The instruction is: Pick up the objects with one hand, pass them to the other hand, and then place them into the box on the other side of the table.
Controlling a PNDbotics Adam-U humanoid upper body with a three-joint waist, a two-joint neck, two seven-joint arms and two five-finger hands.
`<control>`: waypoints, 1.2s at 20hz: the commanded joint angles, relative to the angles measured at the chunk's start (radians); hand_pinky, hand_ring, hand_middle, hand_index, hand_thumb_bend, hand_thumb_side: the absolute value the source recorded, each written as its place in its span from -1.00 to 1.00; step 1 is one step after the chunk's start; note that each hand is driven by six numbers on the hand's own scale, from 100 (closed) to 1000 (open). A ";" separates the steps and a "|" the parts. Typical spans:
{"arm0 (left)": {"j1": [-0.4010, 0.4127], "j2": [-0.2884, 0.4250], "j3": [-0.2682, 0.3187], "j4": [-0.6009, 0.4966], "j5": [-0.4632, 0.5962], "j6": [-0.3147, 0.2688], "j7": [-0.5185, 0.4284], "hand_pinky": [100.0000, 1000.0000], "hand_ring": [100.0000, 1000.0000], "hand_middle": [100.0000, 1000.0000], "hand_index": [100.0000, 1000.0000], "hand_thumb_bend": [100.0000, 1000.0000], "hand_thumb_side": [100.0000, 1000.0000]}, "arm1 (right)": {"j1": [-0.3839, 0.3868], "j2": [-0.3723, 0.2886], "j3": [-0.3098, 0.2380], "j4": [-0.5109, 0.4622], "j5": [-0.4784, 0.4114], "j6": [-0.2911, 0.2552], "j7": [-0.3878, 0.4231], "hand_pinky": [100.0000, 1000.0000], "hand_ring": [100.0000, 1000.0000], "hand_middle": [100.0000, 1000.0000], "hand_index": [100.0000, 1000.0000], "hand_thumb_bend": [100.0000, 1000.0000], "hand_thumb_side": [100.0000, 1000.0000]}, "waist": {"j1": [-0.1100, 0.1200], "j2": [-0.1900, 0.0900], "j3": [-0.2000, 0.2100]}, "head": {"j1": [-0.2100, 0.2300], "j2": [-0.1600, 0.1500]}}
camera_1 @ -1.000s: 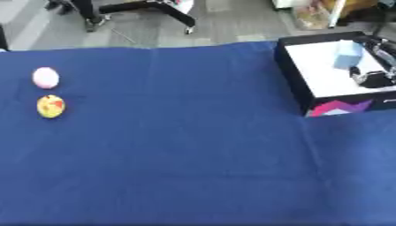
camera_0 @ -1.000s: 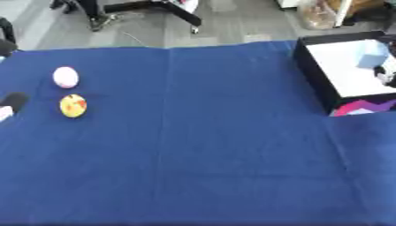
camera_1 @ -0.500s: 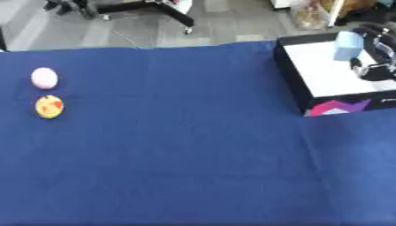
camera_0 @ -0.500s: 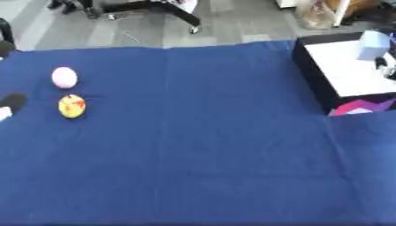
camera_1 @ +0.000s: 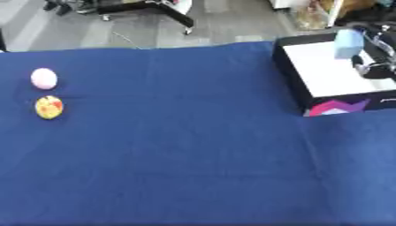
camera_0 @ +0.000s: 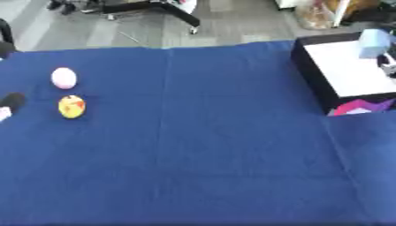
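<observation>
Lifted the pale blue block [camera_1: 348,43] higher over the box [camera_1: 329,75], right hand [camera_1: 377,62] pinching it between curled fingers. Not yet released into the white interior. Left the pink ball [camera_0: 63,77] and yellow ball [camera_0: 71,106] waiting far left, beside a barely visible left hand [camera_0: 9,103], fingers impossible to judge.

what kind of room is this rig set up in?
Probably a lab or office test area: a table under a blue cloth, grey floor behind with black wheeled stand legs, and a box at the table's right edge.

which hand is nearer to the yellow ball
Left. The left hand shows at the table's left edge, just left of the yellow ball and apart from it. The right hand is far across the table, over the box, holding a light blue block.
</observation>
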 commanded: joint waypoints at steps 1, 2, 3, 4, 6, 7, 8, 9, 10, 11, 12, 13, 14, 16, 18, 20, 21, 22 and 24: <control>-0.004 0.025 0.014 -0.006 -0.005 -0.004 0.001 0.61 0.22 0.14 0.54 -0.52 -0.63 | -0.025 -0.032 0.000 -0.025 -0.040 -0.012 -0.033 1.00 0.65 0.70 0.45 -1.00 -0.78 | -0.004 -0.016 -0.001 | -0.004 -0.008; -0.004 0.025 0.015 -0.006 -0.005 -0.004 0.001 0.61 0.22 0.14 0.54 -0.53 -0.63 | -0.025 -0.032 0.004 -0.026 -0.038 -0.015 -0.032 0.96 0.69 0.75 0.90 -1.00 -0.77 | -0.004 -0.016 0.000 | -0.004 -0.008; -0.004 0.025 0.015 -0.006 -0.004 -0.004 0.001 0.61 0.22 0.14 0.54 -0.53 -0.63 | -0.025 -0.033 0.010 -0.026 -0.027 -0.019 -0.025 0.87 0.72 0.79 1.00 -1.00 -0.76 | -0.005 -0.016 0.000 | -0.005 -0.008; -0.003 0.025 0.015 -0.007 -0.004 -0.004 0.002 0.61 0.22 0.14 0.54 -0.53 -0.63 | -0.024 -0.035 0.014 -0.028 -0.009 -0.021 -0.017 0.70 0.76 0.86 1.00 -1.00 -0.74 | -0.005 -0.016 0.000 | -0.005 -0.008; -0.003 0.025 0.015 -0.007 -0.004 -0.004 0.002 0.61 0.22 0.14 0.54 -0.54 -0.63 | -0.023 -0.036 0.019 -0.031 0.043 -0.021 -0.001 0.71 0.78 0.94 1.00 -1.00 -0.60 | -0.005 -0.015 0.001 | -0.006 -0.008; -0.003 0.025 0.016 -0.007 -0.004 -0.004 0.002 0.61 0.22 0.14 0.54 -0.54 -0.63 | -0.023 -0.034 0.018 -0.032 0.063 -0.021 0.004 0.72 0.79 0.96 1.00 -1.00 -0.61 | -0.005 -0.015 0.001 | -0.006 -0.008; -0.002 0.025 0.016 -0.007 -0.004 -0.004 0.002 0.61 0.22 0.14 0.54 -0.55 -0.63 | -0.023 -0.032 0.017 -0.031 0.078 -0.023 0.007 0.74 0.81 0.99 1.00 -1.00 -0.63 | -0.005 -0.015 0.001 | -0.006 -0.008; -0.002 0.025 0.016 -0.007 -0.004 -0.004 0.002 0.61 0.22 0.14 0.54 -0.55 -0.63 | -0.023 -0.031 0.016 -0.030 0.089 -0.027 0.009 0.74 0.81 0.99 1.00 -1.00 -0.63 | -0.006 -0.015 0.002 | -0.006 -0.008; -0.002 0.025 0.016 -0.008 -0.004 -0.004 0.002 0.61 0.22 0.14 0.54 -0.55 -0.64 | -0.023 -0.031 0.015 -0.029 0.099 -0.031 0.011 0.75 0.81 1.00 1.00 -1.00 -0.64 | -0.006 -0.015 0.002 | -0.006 -0.008; -0.002 0.025 0.016 -0.008 -0.004 -0.004 0.002 0.61 0.22 0.14 0.54 -0.55 -0.64 | -0.022 -0.031 0.014 -0.026 0.106 -0.033 0.014 0.75 0.81 1.00 1.00 -1.00 -0.63 | -0.006 -0.015 0.002 | -0.006 -0.009; -0.001 0.025 0.016 -0.008 -0.004 -0.004 0.002 0.61 0.22 0.14 0.54 -0.55 -0.64 | -0.022 -0.031 0.014 -0.024 0.112 -0.034 0.016 0.76 0.81 1.00 1.00 -1.00 -0.62 | -0.006 -0.015 0.002 | -0.006 -0.008; -0.001 0.025 0.016 -0.008 -0.004 -0.003 0.002 0.61 0.22 0.14 0.54 -0.55 -0.64 | -0.021 -0.031 0.013 -0.021 0.117 -0.035 0.020 0.76 0.81 0.99 1.00 -1.00 -0.60 | -0.006 -0.015 0.002 | -0.006 -0.008; 0.000 0.025 0.017 -0.008 -0.004 -0.003 0.003 0.61 0.22 0.14 0.54 -0.56 -0.64 | -0.021 -0.031 0.013 -0.019 0.121 -0.034 0.024 0.75 0.80 0.96 1.00 -1.00 -0.55 | -0.006 -0.015 0.002 | -0.006 -0.008; 0.000 0.025 0.017 -0.008 -0.004 -0.004 0.002 0.61 0.21 0.14 0.54 -0.56 -0.63 | -0.021 -0.031 0.011 -0.017 0.128 -0.033 0.033 0.74 0.72 0.84 0.94 -1.00 -0.66 | -0.006 -0.015 0.002 | -0.006 -0.008; 0.001 0.024 0.017 -0.008 -0.003 -0.004 0.002 0.61 0.21 0.14 0.54 -0.56 -0.62 | -0.020 -0.029 0.005 -0.021 0.114 -0.030 0.023 0.73 0.67 0.69 0.43 -1.00 -0.68 | -0.006 -0.016 0.002 | -0.007 -0.008; 0.001 0.024 0.017 -0.008 -0.003 -0.004 0.002 0.61 0.21 0.14 0.54 -0.56 -0.62 | -0.019 -0.029 0.005 -0.023 0.103 -0.028 0.012 0.69 0.61 0.53 -0.12 -1.00 -0.67 | -0.006 -0.016 0.002 | -0.007 -0.008; 0.001 0.024 0.017 -0.008 -0.003 -0.004 0.002 0.61 0.22 0.14 0.54 -0.56 -0.62 | -0.018 -0.030 0.006 -0.022 0.100 -0.026 0.008 0.67 0.57 0.47 -0.27 -1.00 -0.67 | -0.006 -0.016 0.002 | -0.008 -0.008; 0.001 0.024 0.018 -0.008 -0.003 -0.003 0.003 0.61 0.22 0.14 0.54 -0.56 -0.62 | -0.018 -0.031 0.006 -0.022 0.100 -0.023 0.002 0.60 0.44 0.32 -0.48 -1.00 -0.66 | -0.006 -0.016 0.002 | -0.008 -0.008; 0.002 0.025 0.017 -0.009 -0.003 -0.004 0.003 0.61 0.22 0.14 0.54 -0.57 -0.62 | -0.017 -0.031 0.009 -0.022 0.105 -0.020 -0.008 0.47 0.18 0.07 -0.73 -1.00 -0.66 | -0.006 -0.016 0.002 | -0.008 -0.008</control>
